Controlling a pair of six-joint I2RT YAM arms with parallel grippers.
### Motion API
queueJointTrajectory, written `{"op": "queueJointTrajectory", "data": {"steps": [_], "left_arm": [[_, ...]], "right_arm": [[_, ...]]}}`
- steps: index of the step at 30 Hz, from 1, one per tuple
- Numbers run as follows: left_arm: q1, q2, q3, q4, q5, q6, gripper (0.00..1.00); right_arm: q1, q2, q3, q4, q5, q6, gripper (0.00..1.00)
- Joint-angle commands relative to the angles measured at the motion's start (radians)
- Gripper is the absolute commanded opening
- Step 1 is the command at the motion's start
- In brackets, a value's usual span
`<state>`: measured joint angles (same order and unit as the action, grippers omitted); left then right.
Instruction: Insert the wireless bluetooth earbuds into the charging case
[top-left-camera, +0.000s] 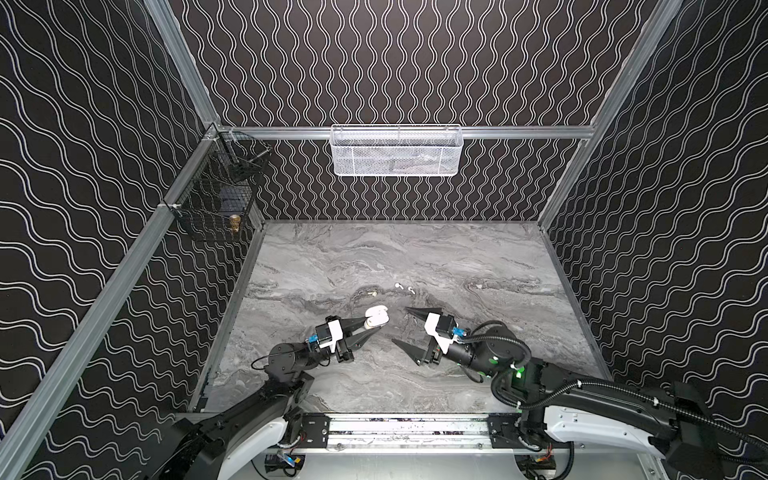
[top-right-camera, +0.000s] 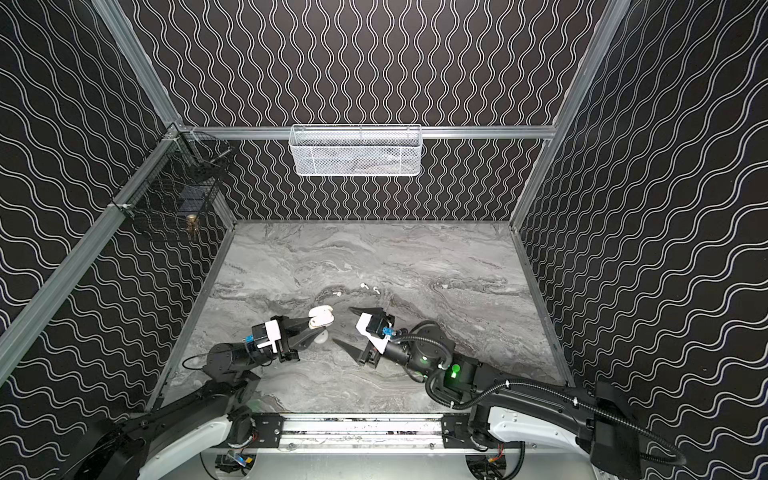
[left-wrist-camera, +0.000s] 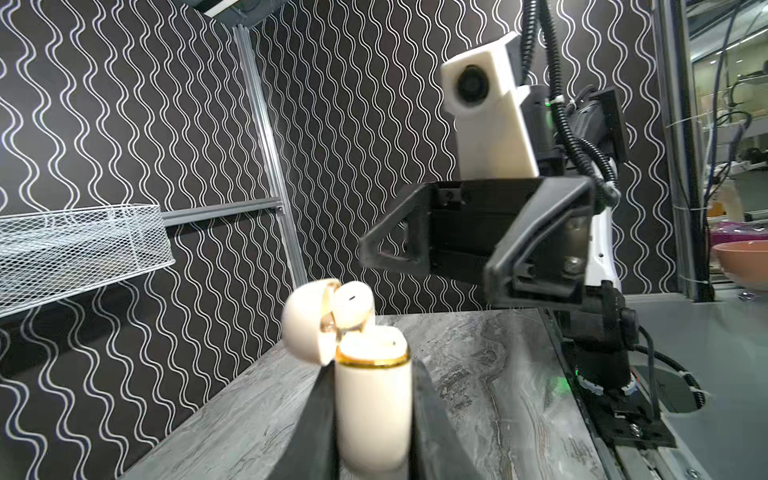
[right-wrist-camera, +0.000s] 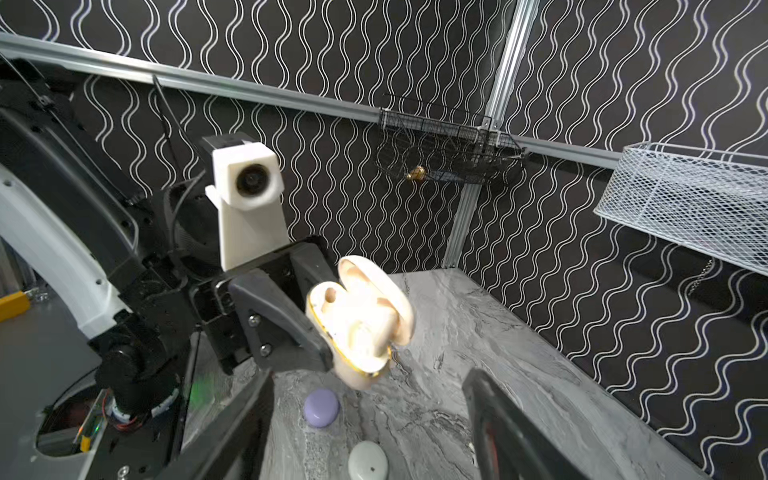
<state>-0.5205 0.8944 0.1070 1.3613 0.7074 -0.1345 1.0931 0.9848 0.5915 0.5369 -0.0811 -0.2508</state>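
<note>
My left gripper (top-left-camera: 375, 323) is shut on a cream charging case (left-wrist-camera: 374, 399) with a gold rim, held above the table with its lid (left-wrist-camera: 307, 322) swung open. A cream earbud (left-wrist-camera: 353, 302) sticks up out of the case, and I cannot tell whether it is fully seated. My right gripper (top-left-camera: 402, 325) stands open just right of the case, empty, its fingers (right-wrist-camera: 498, 415) wide apart. Three loose earbuds lie on the table further back: two white ones (top-left-camera: 399, 286) (top-left-camera: 411, 290) and a cream one (top-left-camera: 372, 293), seen in both top views (top-right-camera: 364, 286).
Below the held case, a lilac case (right-wrist-camera: 321, 408) and a pale round case (right-wrist-camera: 368, 460) lie shut on the marble table (top-left-camera: 478, 332). A white mesh basket (top-left-camera: 396, 151) hangs on the back wall. A black wire basket (top-left-camera: 216, 191) hangs in the left corner.
</note>
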Motion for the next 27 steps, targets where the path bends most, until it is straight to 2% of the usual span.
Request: {"op": "queueJointTrajectory", "data": {"steps": [1, 4, 7, 9, 14, 19, 27], "left_arm": [[-0.005, 0.006, 0.010, 0.036, 0.038, -0.017, 0.00], [-0.008, -0.003, 0.017, 0.007, 0.041, -0.006, 0.00], [-0.010, -0.009, 0.016, -0.005, 0.033, -0.001, 0.00], [-0.011, -0.018, 0.014, -0.013, 0.023, 0.003, 0.00], [-0.011, -0.031, 0.017, -0.037, 0.023, 0.010, 0.00], [-0.012, -0.029, 0.017, -0.045, 0.015, 0.011, 0.00], [-0.011, -0.023, 0.017, -0.036, 0.009, 0.007, 0.00]], "right_arm": [[-0.022, 0.039, 0.049, -0.063, -0.164, -0.043, 0.75], [-0.021, 0.079, 0.079, -0.073, -0.206, -0.052, 0.73], [-0.022, 0.106, 0.097, -0.071, -0.230, -0.051, 0.63], [-0.022, 0.113, 0.100, -0.071, -0.235, -0.050, 0.59], [-0.022, 0.098, 0.080, -0.051, -0.220, -0.051, 0.59], [-0.022, 0.019, 0.043, -0.055, -0.175, -0.062, 0.66], [-0.020, -0.023, 0.034, -0.081, -0.297, -0.061, 0.67]]}}
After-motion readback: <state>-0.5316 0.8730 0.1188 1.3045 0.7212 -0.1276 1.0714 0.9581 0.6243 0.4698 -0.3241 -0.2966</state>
